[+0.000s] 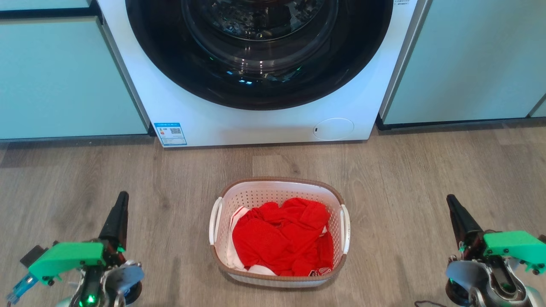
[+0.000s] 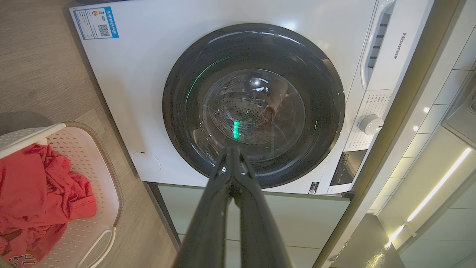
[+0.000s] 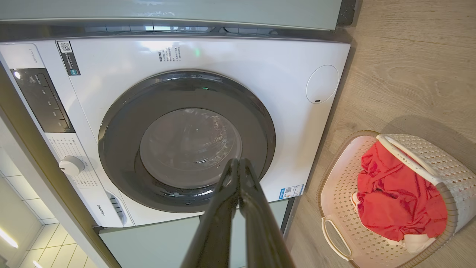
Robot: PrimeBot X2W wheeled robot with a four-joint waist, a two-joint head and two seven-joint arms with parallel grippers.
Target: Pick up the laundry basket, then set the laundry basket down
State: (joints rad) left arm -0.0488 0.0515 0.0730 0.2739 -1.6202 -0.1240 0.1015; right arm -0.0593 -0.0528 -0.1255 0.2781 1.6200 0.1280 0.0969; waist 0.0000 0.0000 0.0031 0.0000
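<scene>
A white front-loading washing machine stands ahead of both tools, its dark round door shut. On the wooden floor, between the left tool and the right tool and well apart from each, the laundry basket sits upright. A crumpled red garment lies inside it, with what may be white cloth beneath. Each tool's fingers are pressed together, pinching nothing.
</scene>
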